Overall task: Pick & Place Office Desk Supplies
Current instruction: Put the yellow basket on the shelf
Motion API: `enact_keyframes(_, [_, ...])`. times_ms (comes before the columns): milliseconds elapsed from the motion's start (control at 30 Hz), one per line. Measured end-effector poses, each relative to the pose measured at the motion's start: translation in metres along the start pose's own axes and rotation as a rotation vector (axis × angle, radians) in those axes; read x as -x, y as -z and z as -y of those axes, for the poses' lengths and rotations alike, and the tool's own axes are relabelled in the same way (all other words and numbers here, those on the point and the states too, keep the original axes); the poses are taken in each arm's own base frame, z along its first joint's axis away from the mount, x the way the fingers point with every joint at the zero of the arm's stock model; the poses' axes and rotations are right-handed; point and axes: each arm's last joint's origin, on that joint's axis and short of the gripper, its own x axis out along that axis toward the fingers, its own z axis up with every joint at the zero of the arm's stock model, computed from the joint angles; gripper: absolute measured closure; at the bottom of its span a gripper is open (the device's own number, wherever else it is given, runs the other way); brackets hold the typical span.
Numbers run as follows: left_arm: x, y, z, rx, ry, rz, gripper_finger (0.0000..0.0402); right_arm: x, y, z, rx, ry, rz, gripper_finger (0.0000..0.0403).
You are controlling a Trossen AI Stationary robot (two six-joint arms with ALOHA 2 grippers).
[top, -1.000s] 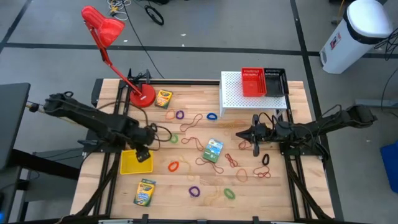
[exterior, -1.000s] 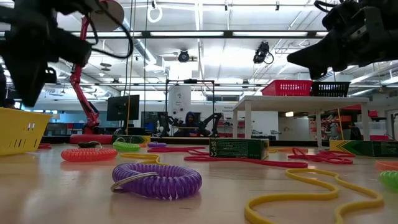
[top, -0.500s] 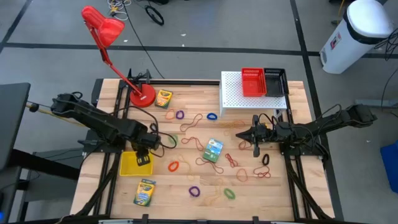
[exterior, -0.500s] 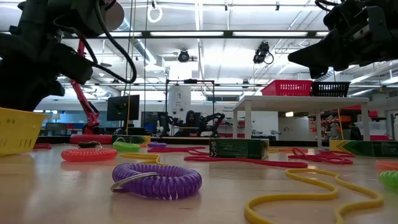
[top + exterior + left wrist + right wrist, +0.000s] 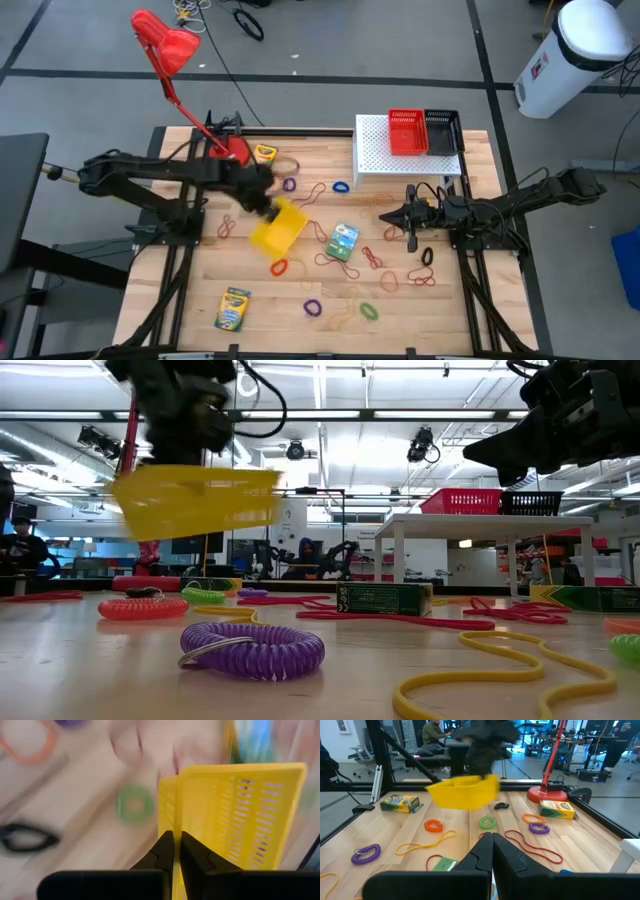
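Note:
My left gripper (image 5: 262,198) is shut on a small yellow mesh basket (image 5: 277,228), which hangs in the air over the table's middle left. The low view shows the basket (image 5: 195,500) well above the tabletop. My right gripper (image 5: 411,236) waits shut and empty above the table's right half, its fingers (image 5: 485,851) level. Crayon boxes lie at the near left (image 5: 233,309), by the lamp base (image 5: 263,155) and at the centre (image 5: 343,241). Coloured rubber-band loops, such as a purple one (image 5: 252,650), are strewn over the wood. My left gripper pinches one wall of the yellow basket at its rim (image 5: 172,826) between its two fingers. The fingers slant down from the table's left side. The basket hangs below them, tilted and clear of the table.
A red basket (image 5: 404,131) and a black basket (image 5: 444,131) stand on a white perforated stand (image 5: 375,155) at the far right. The red desk lamp's base (image 5: 228,152) sits at the far left, just behind my left arm.
My left gripper has taken hold of the yellow basket at the table's left near side, lifted it clear and swung it toward the table's middle and far side. The basket now hangs tilted in the air. My right arm has kept still.

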Motion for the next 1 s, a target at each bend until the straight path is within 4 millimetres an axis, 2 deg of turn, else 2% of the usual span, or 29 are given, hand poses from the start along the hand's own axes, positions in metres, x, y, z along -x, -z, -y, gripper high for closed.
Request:
enact_keyframes(133, [-0.026, -0.016, -0.011, 0.287, 0.097, 0.154, 0.0382, 0.0, 0.0, 0.0, 0.0, 0.0, 0.0, 0.0396])
enact_keyframes(233, [-0.049, -0.024, -0.014, 0.427, 0.165, 0.217, 0.0382, 0.0, 0.0, 0.0, -0.001, 0.0, 0.0, 0.0396])
enact_keyframes(400, [-0.077, -0.039, -0.005, 0.513, 0.219, 0.263, 0.0382, 0.0, 0.0, 0.0, -0.002, 0.0, 0.0, 0.0396])
enact_keyframes(567, [-0.102, -0.044, -0.003, 0.539, 0.16, 0.232, 0.0374, 0.0, 0.0, 0.0, -0.009, 0.0, 0.0, 0.0396])
enact_keyframes(700, [-0.111, -0.046, -0.006, 0.566, 0.139, 0.22, 0.0371, 0.0, 0.0, 0.0, -0.01, 0.0, 0.0, 0.0396])
enact_keyframes(800, [-0.111, -0.048, -0.008, 0.548, 0.14, 0.214, 0.0365, 0.0, 0.0, 0.0, -0.013, 0.0, 0.001, 0.0396])
enact_keyframes(1000, [-0.105, -0.055, -0.013, 0.436, 0.164, 0.197, 0.0306, 0.0, 0.0, 0.0, -0.039, 0.0, 0.0, 0.0396])
